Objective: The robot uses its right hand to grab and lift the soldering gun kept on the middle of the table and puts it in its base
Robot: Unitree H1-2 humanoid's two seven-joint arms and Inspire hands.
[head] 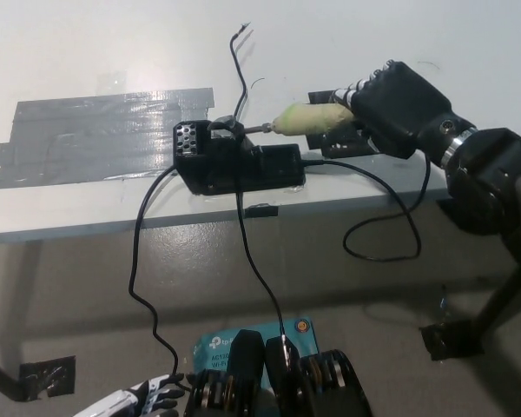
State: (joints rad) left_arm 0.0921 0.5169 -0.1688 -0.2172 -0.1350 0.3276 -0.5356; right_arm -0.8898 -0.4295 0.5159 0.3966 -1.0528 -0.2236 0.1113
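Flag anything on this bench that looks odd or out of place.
A cable hangs in a loose loop over the table edge. Grey tape covers a wide patch of tabletop, wrinkled. The soldering gun handle is wrapped in yellowish padding.

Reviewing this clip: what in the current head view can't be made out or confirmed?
- Head view: the right hand covers the rear of the soldering gun, so its fingers' grip is hidden.
- The gun's metal tip reaches the base, but black on black hides whether it is seated.
- The left hand is cut off by the bottom edge; it is open, but not all of it can be seen.
- The black pad under the gun is largely covered.
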